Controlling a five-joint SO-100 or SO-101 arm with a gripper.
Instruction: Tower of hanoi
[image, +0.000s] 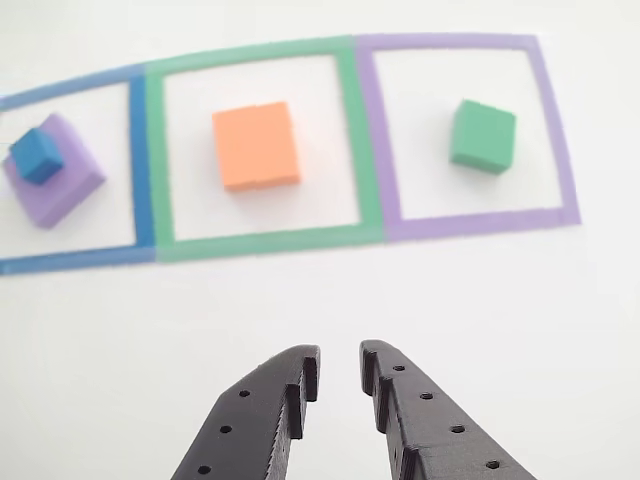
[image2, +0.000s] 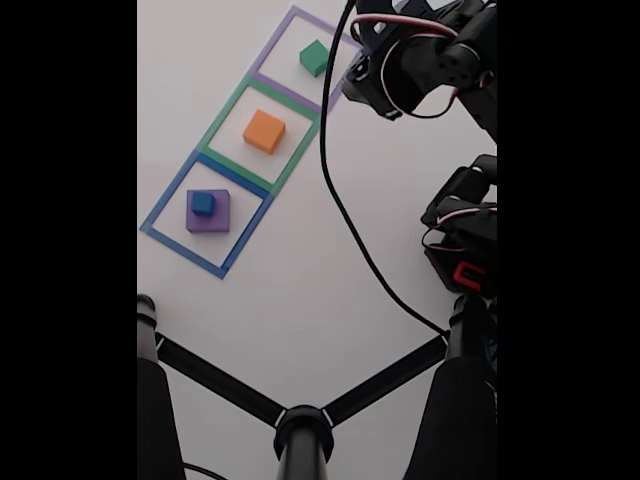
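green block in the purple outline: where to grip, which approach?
Come from above and close across two opposite flat side faces of the green block. It stands alone inside the purple outline, sides clear all round. The gripper is open.

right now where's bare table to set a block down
Widest free patch: the white table between the taped squares and the jaws. Inside the purple outline, bare room rings the green block. Tighter: the blue outline, partly filled by the purple block carrying the blue cube.
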